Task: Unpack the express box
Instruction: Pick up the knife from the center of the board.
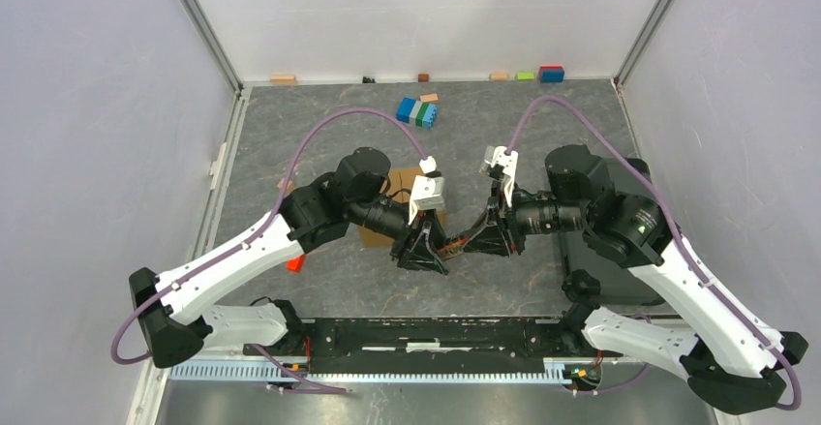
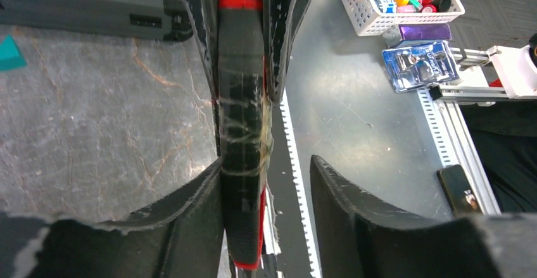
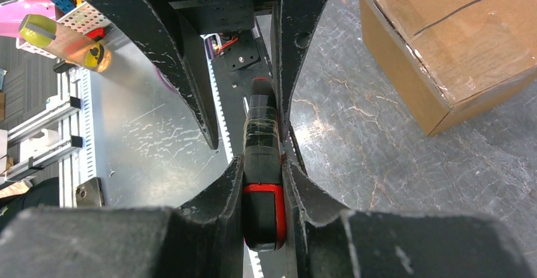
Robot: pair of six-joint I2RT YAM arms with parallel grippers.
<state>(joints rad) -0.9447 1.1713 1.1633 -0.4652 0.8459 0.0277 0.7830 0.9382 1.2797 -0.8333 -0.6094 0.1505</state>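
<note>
The express box (image 1: pixel 405 179), a brown taped cardboard carton, sits closed on the grey mat, mostly under my left arm; the right wrist view shows part of it. Both grippers meet in front of it. My right gripper (image 1: pixel 467 243) (image 3: pixel 262 161) is shut on a black tool with red trim (image 3: pixel 261 126), held above the mat. My left gripper (image 1: pixel 438 256) (image 2: pixel 266 164) is open around the other end of the tool (image 2: pixel 244 132). The tool rests against one finger (image 2: pixel 190 221); the other finger (image 2: pixel 354 214) stands apart from it.
A blue-green block cluster (image 1: pixel 417 111) lies behind the box. Small blocks (image 1: pixel 552 74) line the far wall. A red piece (image 1: pixel 295 263) lies by my left arm. A flat black tray (image 1: pixel 605 268) lies under my right arm. A black rail (image 1: pixel 426 333) runs along the near edge.
</note>
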